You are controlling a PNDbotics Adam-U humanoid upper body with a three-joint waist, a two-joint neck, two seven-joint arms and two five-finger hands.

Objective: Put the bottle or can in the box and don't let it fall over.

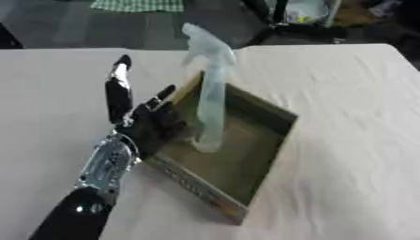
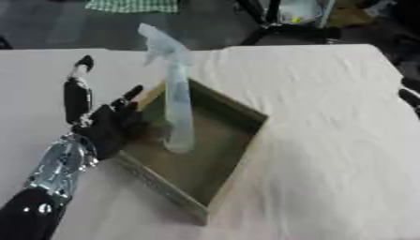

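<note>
Where the white table (image 1: 344,140) fills most of the frame, these items lie:

Box (image 1: 266,140): shallow, open-topped, olive-brown, set askew at centre, one corner toward the lower edge. Printing on its near outer wall cannot be read.

Bottle (image 1: 212,93): pale, translucent spray bottle, upright inside the box, its base on the box floor near the left wall. The trigger head rises above the box rim toward the upper centre of the frame. The outline is blurred, and whether it holds liquid cannot be told.

Left hand (image 1: 147,124): black, on a silver wrist, entering from the lower left corner, the arm cut off by the frame edge. It sits at the left wall of the box, just beside the lower part of the bottle. One finger stands straight up, clear of everything; another reaches toward the bottle. The remaining fingers are curled into the palm above the box wall, and they do not touch or clasp the bottle.

Right hand (image 2: 409,99): only a dark sliver at the right edge of the right eye view; its fingers cannot be made out.

Dark floor (image 1: 65,23), upper frame: a green-checked cloth (image 1: 138,4) and dark stands, all cut off.
</note>
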